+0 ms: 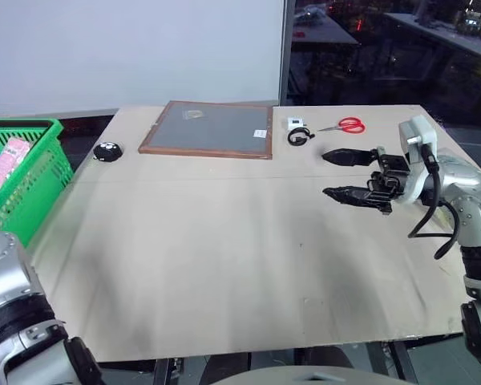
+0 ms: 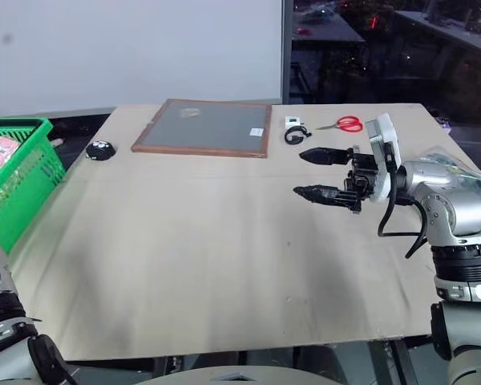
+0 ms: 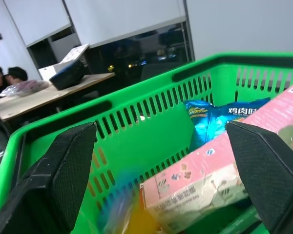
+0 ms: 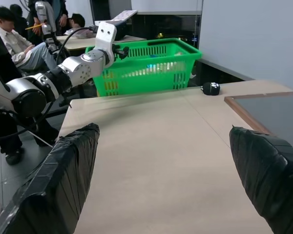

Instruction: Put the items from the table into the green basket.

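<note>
The green basket (image 1: 32, 172) stands off the table's (image 1: 224, 265) left edge with the long pink carton (image 3: 219, 170) lying inside it beside a blue packet (image 3: 219, 117). The left gripper (image 3: 161, 161) hangs just over the basket's open top, its fingers spread wide with nothing between them. Further right, across the table from the basket, the right gripper (image 1: 343, 175) hovers above the tabletop with jaws wide apart and empty, pointing toward the basket. Just beyond it lie the wood-framed grey board (image 1: 212, 128) and red-handled scissors (image 1: 346, 124).
</note>
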Controlling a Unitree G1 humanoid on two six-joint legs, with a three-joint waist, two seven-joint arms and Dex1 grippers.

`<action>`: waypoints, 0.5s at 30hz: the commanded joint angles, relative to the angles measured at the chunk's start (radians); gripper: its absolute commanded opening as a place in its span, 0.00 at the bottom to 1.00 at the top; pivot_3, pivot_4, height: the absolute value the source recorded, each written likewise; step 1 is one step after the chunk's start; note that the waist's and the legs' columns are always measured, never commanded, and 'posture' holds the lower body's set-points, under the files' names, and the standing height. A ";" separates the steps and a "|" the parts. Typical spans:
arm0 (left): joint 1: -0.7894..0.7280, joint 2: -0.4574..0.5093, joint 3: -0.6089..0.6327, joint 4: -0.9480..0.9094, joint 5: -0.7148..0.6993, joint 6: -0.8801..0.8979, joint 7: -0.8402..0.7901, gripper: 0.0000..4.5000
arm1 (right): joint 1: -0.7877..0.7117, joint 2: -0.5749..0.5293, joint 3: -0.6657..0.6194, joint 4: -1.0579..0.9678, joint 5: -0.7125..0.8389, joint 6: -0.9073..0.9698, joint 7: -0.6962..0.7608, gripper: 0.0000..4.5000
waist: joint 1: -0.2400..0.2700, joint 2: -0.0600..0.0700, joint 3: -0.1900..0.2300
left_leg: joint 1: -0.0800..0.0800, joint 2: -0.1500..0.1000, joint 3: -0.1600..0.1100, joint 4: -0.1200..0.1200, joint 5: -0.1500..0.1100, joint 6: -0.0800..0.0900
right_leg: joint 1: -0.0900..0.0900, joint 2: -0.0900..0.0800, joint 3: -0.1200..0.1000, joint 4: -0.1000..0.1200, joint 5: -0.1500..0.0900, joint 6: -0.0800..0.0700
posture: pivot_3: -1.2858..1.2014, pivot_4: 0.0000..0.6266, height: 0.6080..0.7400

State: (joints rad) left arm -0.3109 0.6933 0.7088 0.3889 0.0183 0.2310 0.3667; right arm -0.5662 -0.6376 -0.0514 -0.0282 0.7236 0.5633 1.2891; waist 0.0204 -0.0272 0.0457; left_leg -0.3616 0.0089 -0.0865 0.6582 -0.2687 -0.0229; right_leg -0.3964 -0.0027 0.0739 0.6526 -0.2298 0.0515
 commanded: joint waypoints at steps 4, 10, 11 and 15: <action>-0.054 -0.074 -0.098 -0.131 -0.244 -0.196 -0.386 0.98 | -0.028 -0.011 -0.018 -0.010 0.004 -0.006 0.006 1.00 | 0.003 0.000 0.000 | 0.000 0.000 0.000 0.000 0.000 0.000 | 0.000 0.000 0.000 0.000 0.000 0.000 | 0.55 0.00 1.00; 0.088 -0.182 -0.280 -0.415 -0.531 0.001 -0.790 0.98 | 0.024 -0.005 -0.017 0.048 -0.042 -0.049 0.000 1.00 | -0.003 0.000 0.000 | -0.001 -0.002 0.002 0.000 0.001 -0.002 | 0.000 -0.002 0.002 -0.001 0.000 0.000 | 0.55 0.00 1.00; 0.144 -0.180 -0.331 -0.462 -0.538 0.025 -0.844 0.98 | 0.045 0.000 -0.013 0.080 -0.072 -0.080 -0.011 1.00 | -0.008 0.000 0.000 | 0.000 -0.001 0.002 -0.001 0.001 -0.002 | 0.000 -0.001 0.002 -0.001 0.000 0.000 | 0.55 0.00 1.00; 0.302 -0.171 -0.481 -0.522 -0.477 0.042 -0.950 0.98 | 0.127 0.034 -0.009 0.198 -0.186 -0.219 -0.076 1.00 | -0.020 0.002 -0.001 | 0.001 0.000 0.004 -0.005 0.001 -0.001 | -0.001 0.000 0.004 -0.002 0.000 -0.001 | 0.55 0.00 1.00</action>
State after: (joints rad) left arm -0.0263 0.5074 0.2545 -0.1001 -0.4883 0.2796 -0.5495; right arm -0.4438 -0.6079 -0.0505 0.1486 0.5735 0.4128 1.2349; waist 0.0008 -0.0247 0.0450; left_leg -0.3599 0.0096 -0.0826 0.6525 -0.2678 -0.0242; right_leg -0.3973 -0.0016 0.0783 0.6509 -0.2304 0.0504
